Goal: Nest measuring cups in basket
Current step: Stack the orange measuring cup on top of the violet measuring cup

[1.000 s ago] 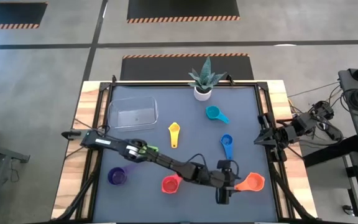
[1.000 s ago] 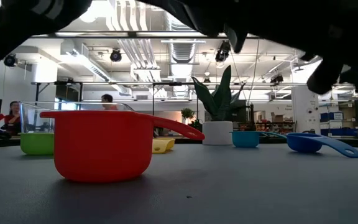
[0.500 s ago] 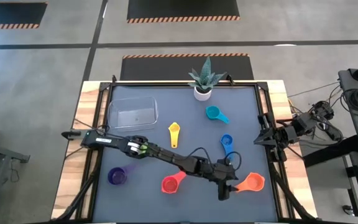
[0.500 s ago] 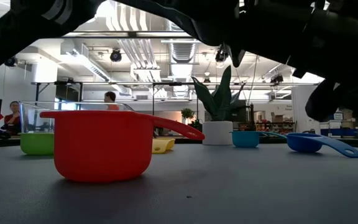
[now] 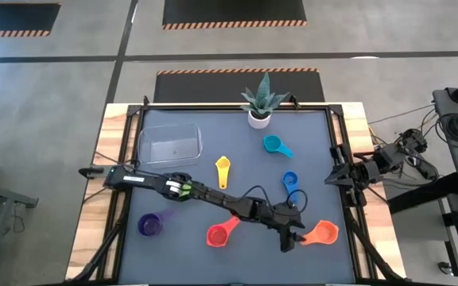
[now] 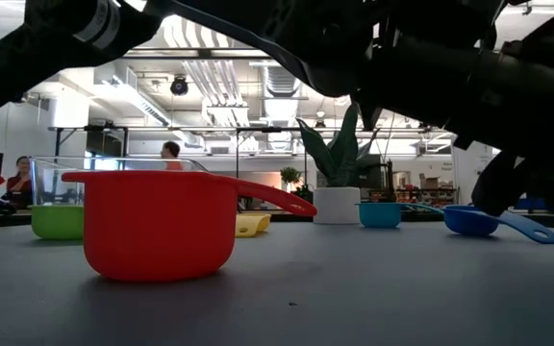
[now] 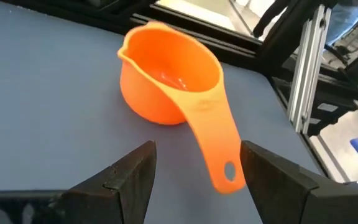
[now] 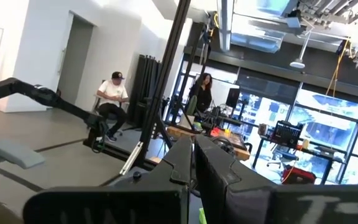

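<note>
Left pincer [image 7: 194, 180], fingers spread and empty, hangs low over the counter [image 5: 245, 183] with the orange measuring cup's [image 7: 169, 78] handle tip between its fingers. My read: this is the approach to grasp; next it should drop and close across the handle. The cup's long axis runs bowl-far, handle-near, pointing toward the pincer. Right pincer [image 8: 194, 165], clenched, waits off the counter's edge.

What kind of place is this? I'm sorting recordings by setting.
Probably a robotics lab or workshop in an open industrial hall: exposed ceiling ducts, hazard-striped floor mats, and a framed test table where the left gripper is by an orange measuring cup.
</note>
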